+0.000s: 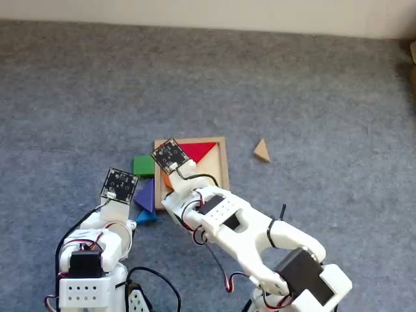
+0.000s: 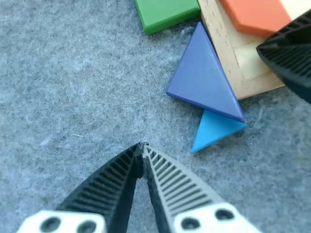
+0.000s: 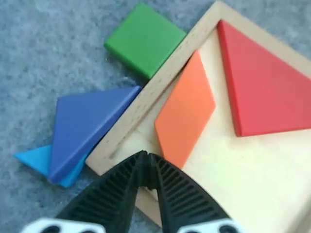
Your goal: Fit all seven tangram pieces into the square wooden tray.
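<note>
The square wooden tray (image 1: 224,162) (image 3: 160,80) (image 2: 243,65) lies mid-table. In it are a red triangle (image 1: 198,151) (image 3: 262,92) and an orange parallelogram (image 3: 187,111) (image 2: 257,14). A green square (image 1: 143,165) (image 3: 145,39) (image 2: 165,12) sits just outside its left rim. A dark blue triangle (image 1: 146,195) (image 2: 206,77) (image 3: 85,121) leans against the rim and overlaps a light blue triangle (image 2: 214,130) (image 3: 34,158) (image 1: 144,216). My left gripper (image 2: 142,148) is shut over bare carpet near them. My right gripper (image 3: 145,158) is shut above the tray's near corner, beside the orange piece.
A tan wooden triangle (image 1: 261,151) lies alone on the grey carpet to the right of the tray. The right arm's body (image 1: 247,234) crosses the lower middle of the table. A black part of the other gripper (image 2: 291,48) shows over the tray.
</note>
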### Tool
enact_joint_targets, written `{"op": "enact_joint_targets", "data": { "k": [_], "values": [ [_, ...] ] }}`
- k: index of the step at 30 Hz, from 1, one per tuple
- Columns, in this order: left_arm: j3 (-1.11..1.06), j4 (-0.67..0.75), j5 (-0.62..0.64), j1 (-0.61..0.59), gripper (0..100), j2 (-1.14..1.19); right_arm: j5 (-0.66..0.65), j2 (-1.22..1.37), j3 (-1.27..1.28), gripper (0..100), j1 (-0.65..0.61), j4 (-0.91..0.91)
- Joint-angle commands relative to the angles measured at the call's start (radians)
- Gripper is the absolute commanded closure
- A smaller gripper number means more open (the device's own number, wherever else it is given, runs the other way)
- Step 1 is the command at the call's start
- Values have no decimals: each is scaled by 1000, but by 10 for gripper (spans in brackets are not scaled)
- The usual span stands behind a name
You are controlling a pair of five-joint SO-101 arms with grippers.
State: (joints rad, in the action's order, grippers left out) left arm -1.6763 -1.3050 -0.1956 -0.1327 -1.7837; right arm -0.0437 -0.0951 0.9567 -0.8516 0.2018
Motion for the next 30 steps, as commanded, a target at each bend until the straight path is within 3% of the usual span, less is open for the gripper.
{"op": "enact_joint_targets", "data": {
  "k": [1, 11, 30],
  "values": [
    [-19, -2, -6, 19, 993, -27, 9, 2, -81, 981, 12, -42],
    [-19, -2, -6, 19, 993, -27, 9, 2, -90, 981, 27, -231],
    [-19, -2, -6, 19, 993, -27, 8, 2, -82, 981, 73, -148]
  ]
}}
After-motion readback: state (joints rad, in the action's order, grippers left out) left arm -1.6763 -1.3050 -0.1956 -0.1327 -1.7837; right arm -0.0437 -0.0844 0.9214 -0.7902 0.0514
